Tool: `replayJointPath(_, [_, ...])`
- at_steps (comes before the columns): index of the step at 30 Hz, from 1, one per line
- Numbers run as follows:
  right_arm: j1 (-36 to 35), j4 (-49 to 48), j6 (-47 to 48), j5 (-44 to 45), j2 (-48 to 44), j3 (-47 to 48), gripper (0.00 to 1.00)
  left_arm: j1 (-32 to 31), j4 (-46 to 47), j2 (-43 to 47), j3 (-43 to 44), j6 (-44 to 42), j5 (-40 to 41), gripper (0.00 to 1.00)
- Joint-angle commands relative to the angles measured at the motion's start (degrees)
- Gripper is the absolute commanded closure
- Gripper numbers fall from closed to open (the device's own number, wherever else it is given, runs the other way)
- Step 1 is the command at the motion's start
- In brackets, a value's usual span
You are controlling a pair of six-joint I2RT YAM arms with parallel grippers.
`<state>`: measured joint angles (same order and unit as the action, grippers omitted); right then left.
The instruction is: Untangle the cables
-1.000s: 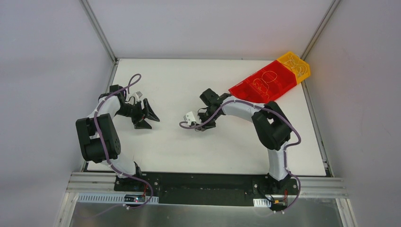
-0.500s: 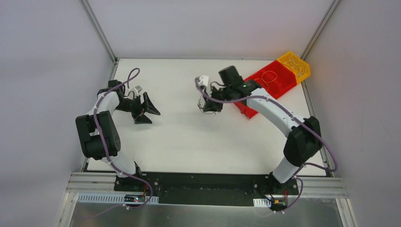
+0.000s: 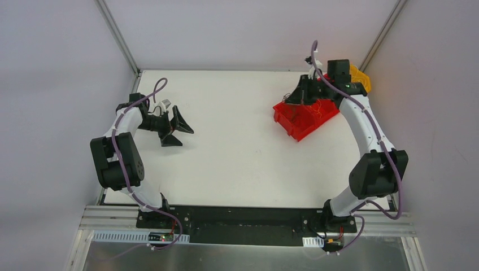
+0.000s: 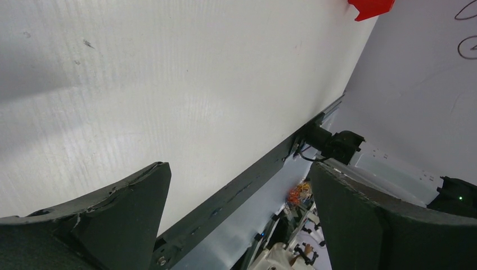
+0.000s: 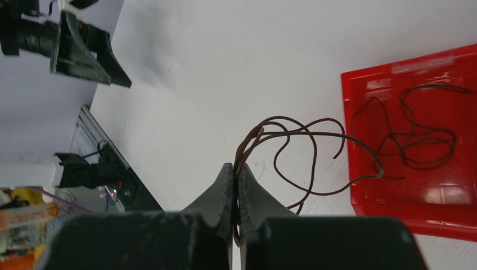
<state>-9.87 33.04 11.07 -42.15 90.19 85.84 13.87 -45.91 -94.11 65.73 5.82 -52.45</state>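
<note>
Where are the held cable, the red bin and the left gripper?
held cable (image 5: 279,117): right wrist view, its topmost loop.
red bin (image 5: 410,219): right wrist view, its near wall.
left gripper (image 4: 239,169): left wrist view, midway between fingertips.

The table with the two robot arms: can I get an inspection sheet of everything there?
Surface: white table, no spills seen.
Job's things: thin dark cable hanging at the red bin's edge; loose cables lie inside that bin.
Clutter: yellow bin behind the red one.
Grippers: left gripper open, empty; right gripper shut on the thin dark cable.
Cables: purple arm cables run along both arms.
Surroundings: grey walls, metal rail at near edge.
</note>
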Motion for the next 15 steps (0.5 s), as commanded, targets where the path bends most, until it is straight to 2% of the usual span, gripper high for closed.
replayJointPath(1, [5.18,-0.68,-10.15,-3.42,3.8,3.35,1.0,-1.53,-1.75,2.45,1.78,-1.49,-1.22,0.01])
replayJointPath(7, [8.23,-3.73,-17.24,-0.39,11.09,3.57,1.0,-1.83,-2.83,1.39,4.81,-2.19,0.51,0.01])
replayJointPath(12, [7.93,-7.31,-15.36,7.84,15.85,4.08,1.0,-1.83,-4.07,0.01,7.64,-2.15,1.19,0.01])
replayJointPath(15, [6.36,-5.69,-11.67,10.83,20.29,6.21,1.0,-1.9,-4.11,-1.19,8.53,-1.73,1.79,0.01])
